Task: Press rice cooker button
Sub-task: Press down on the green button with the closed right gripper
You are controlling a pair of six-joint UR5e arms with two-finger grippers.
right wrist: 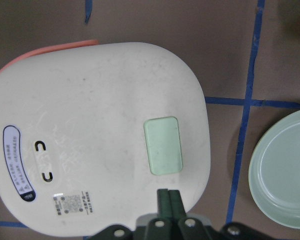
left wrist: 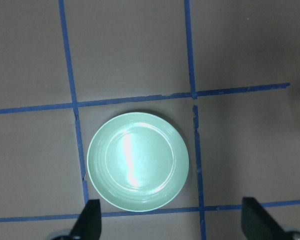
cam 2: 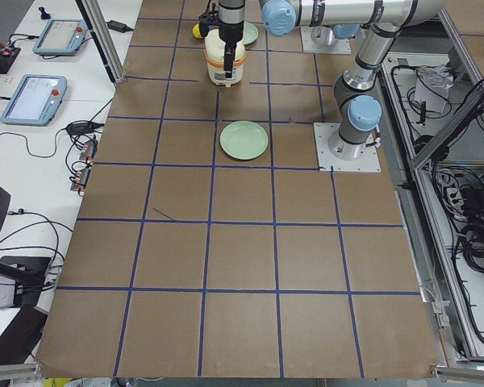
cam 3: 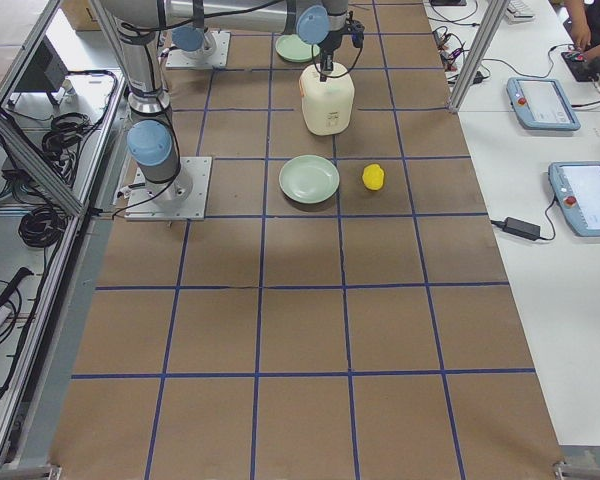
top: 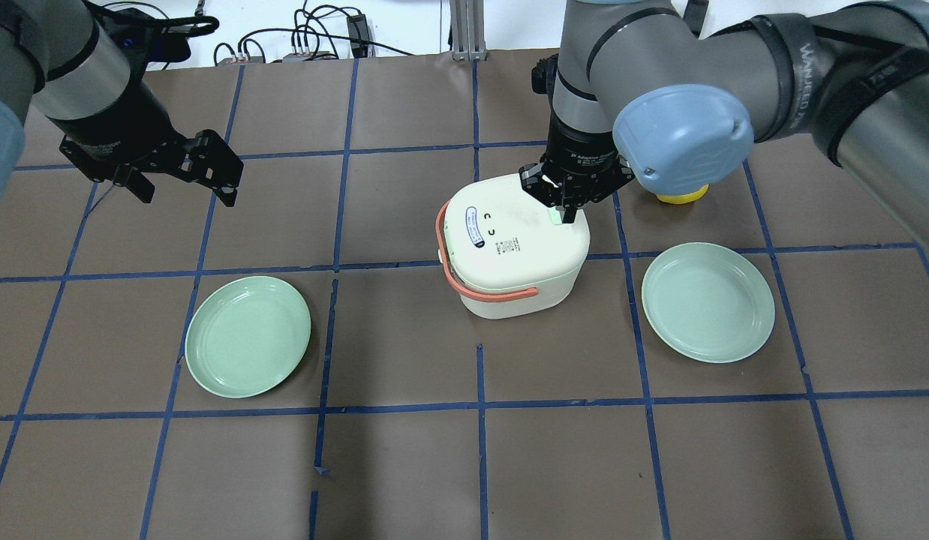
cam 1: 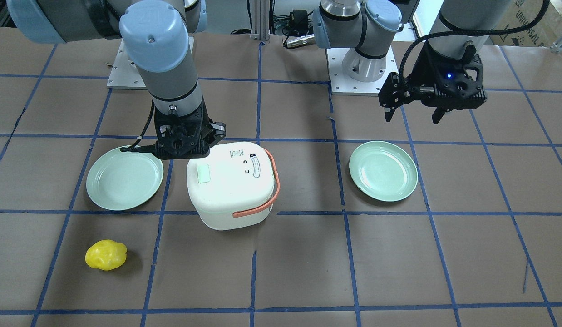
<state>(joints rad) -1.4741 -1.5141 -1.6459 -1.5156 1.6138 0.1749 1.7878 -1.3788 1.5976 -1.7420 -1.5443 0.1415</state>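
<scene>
**Front-facing view:** The cooker (cam 1: 231, 190) stands mid-surface (cam 1: 308, 263) between the right plate (cam 1: 125, 177) and the left plate (cam 1: 383, 170). Its green button (cam 1: 203, 173) faces up on the lid. The right end effector (cam 1: 186, 146) hangs over the lid's robot-side edge, positioned for a downward press. The left end effector (cam 1: 413, 114) is spread and holds nothing, well apart from the cooker so it does not obstruct.

**Overhead view:** The right fingers (top: 563, 212) are pressed together into one narrow tip, which suits a small button. Here they overlap it.

**Right wrist view:** The joined tip sits just beside the button's near edge, not centred on it. It may be touching the lid, but this cannot be confirmed.

**Left wrist view:** The spread fingers frame the left plate.

**Side views:** The cooker stands upright at the far end.
</scene>
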